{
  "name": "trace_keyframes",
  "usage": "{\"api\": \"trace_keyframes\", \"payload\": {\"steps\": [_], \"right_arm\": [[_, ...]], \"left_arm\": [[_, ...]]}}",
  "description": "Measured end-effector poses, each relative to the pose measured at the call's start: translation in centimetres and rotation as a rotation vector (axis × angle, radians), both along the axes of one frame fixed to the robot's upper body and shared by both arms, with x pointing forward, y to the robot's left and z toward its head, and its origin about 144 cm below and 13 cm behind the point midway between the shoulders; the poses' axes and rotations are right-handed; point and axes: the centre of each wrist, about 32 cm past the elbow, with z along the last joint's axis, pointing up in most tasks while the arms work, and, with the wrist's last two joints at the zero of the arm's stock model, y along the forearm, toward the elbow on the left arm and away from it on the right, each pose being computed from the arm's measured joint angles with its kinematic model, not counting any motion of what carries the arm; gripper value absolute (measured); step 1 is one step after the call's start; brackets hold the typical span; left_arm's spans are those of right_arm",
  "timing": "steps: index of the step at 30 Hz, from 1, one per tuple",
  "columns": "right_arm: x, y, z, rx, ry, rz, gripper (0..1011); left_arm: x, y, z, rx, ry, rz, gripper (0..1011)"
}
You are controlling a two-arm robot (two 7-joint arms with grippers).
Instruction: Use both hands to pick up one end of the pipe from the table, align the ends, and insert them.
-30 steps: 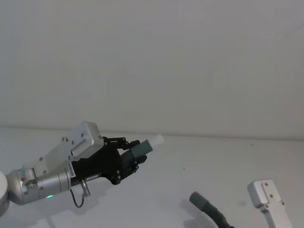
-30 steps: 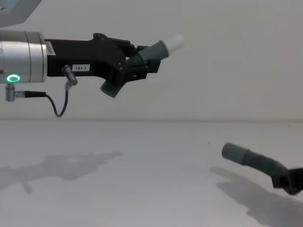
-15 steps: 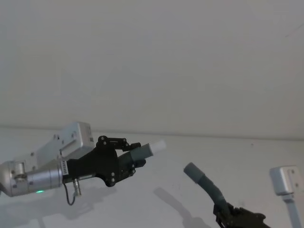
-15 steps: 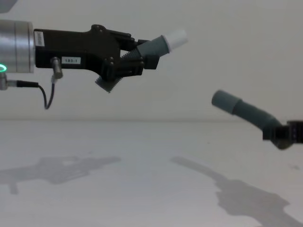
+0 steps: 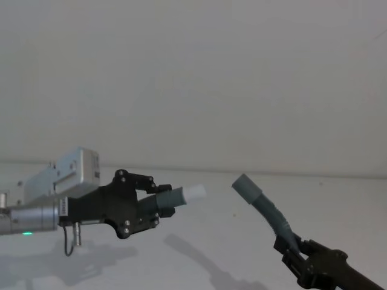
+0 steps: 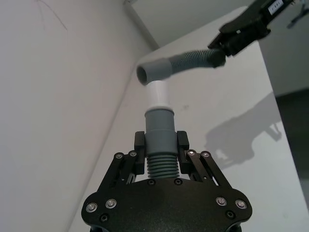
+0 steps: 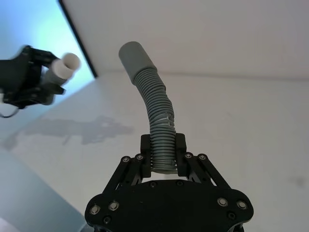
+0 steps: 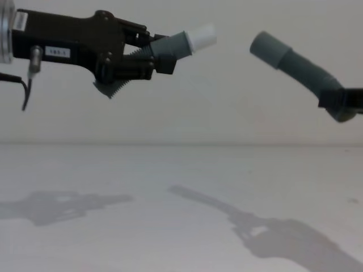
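My left gripper (image 5: 156, 207) is shut on the shorter grey corrugated pipe piece (image 5: 171, 198), held in the air with its white tip (image 5: 194, 193) pointing right. My right gripper (image 5: 294, 252) is shut on the longer hose (image 5: 269, 212), whose smooth grey cuff (image 5: 245, 186) points up and left toward the tip. In the chest view the white tip (image 8: 202, 35) and the cuff (image 8: 266, 46) are at about the same height, with a gap between them. In the left wrist view the cuff (image 6: 154, 71) hangs just beyond the white tip (image 6: 158, 94), turned sideways to it.
The white table (image 8: 170, 226) lies well below both pieces and carries only their shadows. A plain pale wall stands behind. In the right wrist view, the left gripper (image 7: 29, 77) shows far off with the white tip (image 7: 70, 60).
My right gripper has lifted the longer hose from table level high into the air and toward the white tip. My left gripper has drawn back leftward while still holding its piece.
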Motion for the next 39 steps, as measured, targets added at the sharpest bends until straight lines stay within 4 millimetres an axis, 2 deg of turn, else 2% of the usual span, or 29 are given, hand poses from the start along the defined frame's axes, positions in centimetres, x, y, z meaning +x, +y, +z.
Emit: {"api": "trace_keyframes", "payload": {"steps": [12, 13, 25, 31, 39], "right_arm": [[0.5, -2.6, -0.2, 0.052, -0.116, 0.165, 256], [0.8, -3.1, -0.3, 0.053, -0.138, 0.200, 256], [2.3, -5.8, -1.0, 0.018, -0.298, 0.406, 255], [2.9, -6.5, -1.4, -0.024, -0.364, 0.466, 255], [2.9, -6.8, -1.9, -0.081, -0.397, 0.480, 255]], "left_arm": [[-0.2, 1.0, 3.0, 0.075, -0.010, -0.030, 352], [-0.1, 1.2, 3.9, 0.095, -0.011, -0.039, 352], [0.3, 1.2, 7.3, 0.161, -0.022, -0.092, 352], [0.4, 0.9, 8.4, 0.180, -0.022, -0.120, 352], [0.0, 0.3, 8.4, 0.177, -0.028, -0.134, 352]]}}
